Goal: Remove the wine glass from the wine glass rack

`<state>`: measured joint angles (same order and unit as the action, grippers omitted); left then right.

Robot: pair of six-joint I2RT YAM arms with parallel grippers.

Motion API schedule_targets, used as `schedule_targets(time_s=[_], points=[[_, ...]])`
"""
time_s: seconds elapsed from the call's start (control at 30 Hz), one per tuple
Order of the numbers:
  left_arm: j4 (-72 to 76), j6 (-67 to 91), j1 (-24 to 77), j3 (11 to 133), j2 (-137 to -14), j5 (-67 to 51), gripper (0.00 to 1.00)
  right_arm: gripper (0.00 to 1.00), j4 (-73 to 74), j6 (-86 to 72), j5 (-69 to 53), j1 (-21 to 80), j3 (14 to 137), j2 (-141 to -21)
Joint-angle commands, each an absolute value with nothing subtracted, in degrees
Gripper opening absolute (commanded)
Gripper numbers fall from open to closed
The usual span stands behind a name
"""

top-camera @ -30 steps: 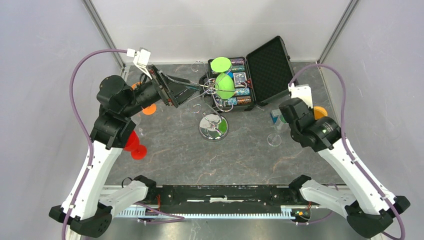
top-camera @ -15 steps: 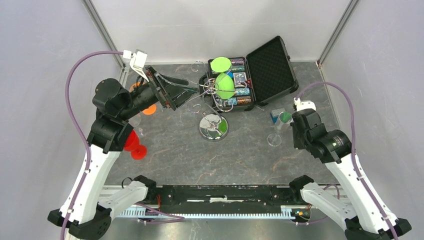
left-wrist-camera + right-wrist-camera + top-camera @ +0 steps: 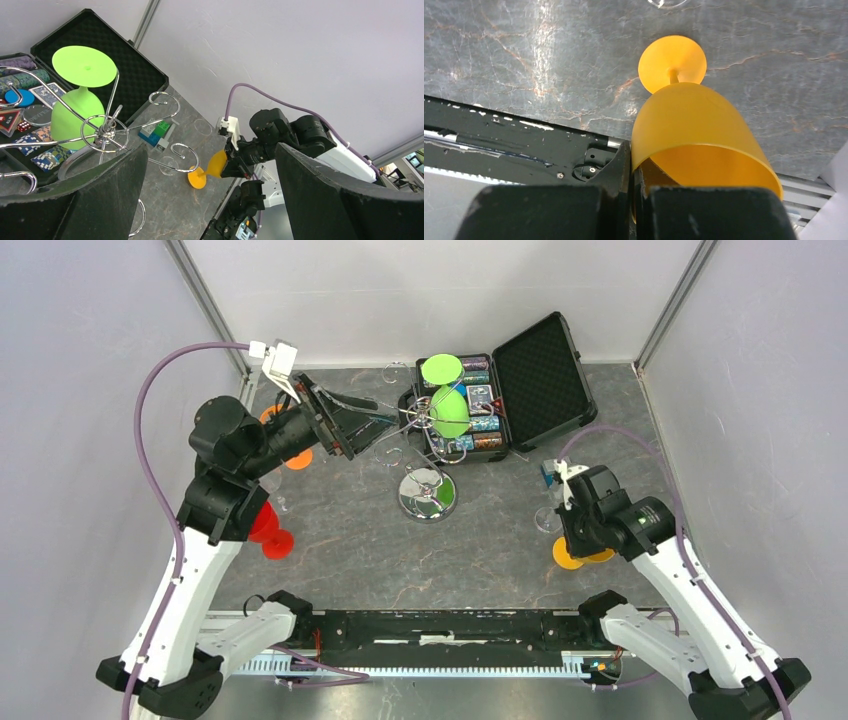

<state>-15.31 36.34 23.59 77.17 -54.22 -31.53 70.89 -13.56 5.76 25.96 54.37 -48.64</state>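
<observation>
The chrome wine glass rack (image 3: 421,416) stands on its mirrored disc base (image 3: 428,495) mid-table; it also shows in the left wrist view (image 3: 105,131). A green wine glass (image 3: 450,411) hangs upside down from one of its arms (image 3: 75,107). My left gripper (image 3: 385,421) is open and empty beside the rack's top, on its left (image 3: 210,200). My right gripper (image 3: 577,533) is shut on the rim of an orange wine glass (image 3: 694,135), one finger inside the bowl. The glass is tilted, its foot (image 3: 568,552) at the table front right.
An open black case (image 3: 535,365) with small items lies behind the rack. A red glass (image 3: 268,528) and another orange glass (image 3: 292,456) stand by the left arm. A clear glass (image 3: 548,518) and toy blocks (image 3: 550,472) are close to the right gripper.
My right arm has swung from the right edge toward the front and brought the orange glass down to the table front right. My left arm has barely moved.
</observation>
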Motion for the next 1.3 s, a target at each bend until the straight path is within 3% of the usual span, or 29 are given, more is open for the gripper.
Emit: schedule_targets(time_s=[0.0,0.27,0.53,0.93,1.1,1.27], points=[[-13.5,34.2,23.6,76.9,-54.5,-30.8,1.0,0.0,68.3,-11.8,1.0,25.8,52.0,-47.9],[-13.7,33.9,23.6,76.7,-54.5,-30.5,1.0,0.1,65.7,-10.6,-1.4,25.7,50.5,-48.9],[-14.7,33.2,23.6,77.4,-54.8,-29.2,1.0,0.47,64.9,-10.5,-0.4,25.8,54.0,-49.3],[-13.8,34.5,23.6,80.8,-60.6,-26.9,1.0,0.58,63.9,-8.2,1.0,25.8,72.5,-51.0],[-14.6,34.8,23.6,83.7,-64.7,-25.1,1.0,0.61,55.6,-6.8,0.9,25.8,79.7,-49.0],[-16.3,35.4,23.6,87.6,-70.2,-22.3,0.95,0.62,45.3,-9.4,0.4,25.8,78.3,-48.0]])
